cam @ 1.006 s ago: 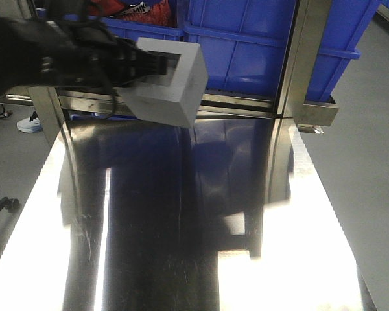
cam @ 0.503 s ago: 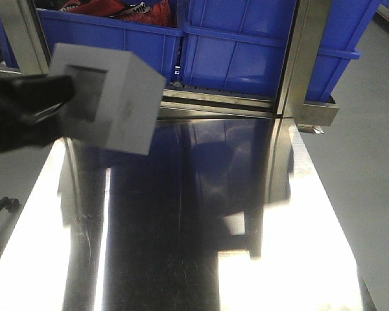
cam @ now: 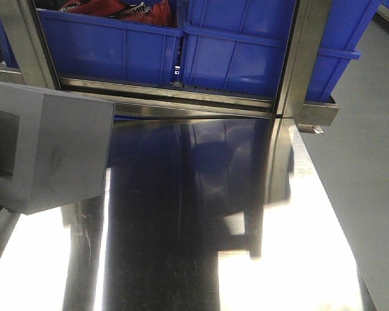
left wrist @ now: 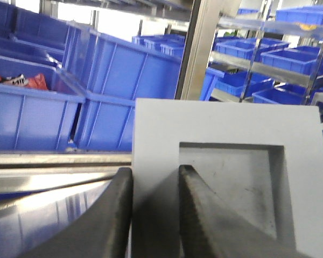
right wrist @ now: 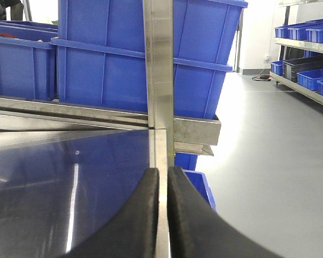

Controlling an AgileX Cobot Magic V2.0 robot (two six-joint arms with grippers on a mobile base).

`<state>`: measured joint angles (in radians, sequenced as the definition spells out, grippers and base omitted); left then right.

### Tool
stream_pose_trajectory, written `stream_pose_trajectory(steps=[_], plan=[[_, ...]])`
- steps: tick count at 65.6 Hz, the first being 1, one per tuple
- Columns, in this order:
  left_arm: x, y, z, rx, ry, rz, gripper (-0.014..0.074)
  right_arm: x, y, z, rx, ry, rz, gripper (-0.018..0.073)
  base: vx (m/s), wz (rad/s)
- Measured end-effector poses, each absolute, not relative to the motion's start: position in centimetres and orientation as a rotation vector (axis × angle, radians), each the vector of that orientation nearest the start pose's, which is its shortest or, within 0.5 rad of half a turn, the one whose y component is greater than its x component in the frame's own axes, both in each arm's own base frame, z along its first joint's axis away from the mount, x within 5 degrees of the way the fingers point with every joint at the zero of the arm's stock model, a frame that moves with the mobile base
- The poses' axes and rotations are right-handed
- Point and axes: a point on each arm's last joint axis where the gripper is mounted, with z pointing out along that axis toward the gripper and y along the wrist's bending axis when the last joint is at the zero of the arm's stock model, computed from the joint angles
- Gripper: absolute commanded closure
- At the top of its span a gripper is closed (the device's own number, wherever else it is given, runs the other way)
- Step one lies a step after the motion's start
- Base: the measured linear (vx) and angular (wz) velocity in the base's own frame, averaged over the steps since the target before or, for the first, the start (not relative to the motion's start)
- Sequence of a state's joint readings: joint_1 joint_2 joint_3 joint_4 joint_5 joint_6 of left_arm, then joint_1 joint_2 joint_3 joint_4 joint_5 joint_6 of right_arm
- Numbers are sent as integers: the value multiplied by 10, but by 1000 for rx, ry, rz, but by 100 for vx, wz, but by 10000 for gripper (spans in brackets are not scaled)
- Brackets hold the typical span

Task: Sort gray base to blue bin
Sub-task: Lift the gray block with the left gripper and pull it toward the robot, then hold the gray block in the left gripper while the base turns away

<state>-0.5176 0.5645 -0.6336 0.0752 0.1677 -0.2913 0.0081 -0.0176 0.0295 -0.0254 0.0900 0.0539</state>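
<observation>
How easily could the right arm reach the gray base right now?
Probably not readily. The base is at the table's left edge with the left gripper clamped on its wall, while the right gripper sits shut well back from the post on the right side.

Site: warehouse or parts-sorting stockroom; industrial, not domestic.

Evidence:
- A polished stainless-steel worktable (cam: 181,259) is bounded at 12 o'clock by a steel rail and uprights (cam: 305,58).
- Behind the rail stands a row of deep blue bins (cam: 233,52), some of them stacked.
- At 11 o'clock one bin holds red-and-white items (cam: 139,10) (kind not readable).
- Left wrist view: open metal shelving racks (left wrist: 242,58) at 2 o'clock, every shelf loaded with more identical bins, the rows receding.
- Right wrist view: a smooth gray sealed floor (right wrist: 269,172) at 3 o'clock.
- Same view: a further rack (right wrist: 307,45) at 1 o'clock, beside a white wall (right wrist: 255,37).
</observation>
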Motion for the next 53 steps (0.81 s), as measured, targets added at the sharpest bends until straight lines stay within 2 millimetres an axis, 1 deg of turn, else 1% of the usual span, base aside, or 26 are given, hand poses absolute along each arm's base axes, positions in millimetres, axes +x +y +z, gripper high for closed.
stream_pose_trajectory(steps=[53], plan=[[103,-57,366,231,1597,-562,439,56,0,196,18,1585,27,564,0,0]])
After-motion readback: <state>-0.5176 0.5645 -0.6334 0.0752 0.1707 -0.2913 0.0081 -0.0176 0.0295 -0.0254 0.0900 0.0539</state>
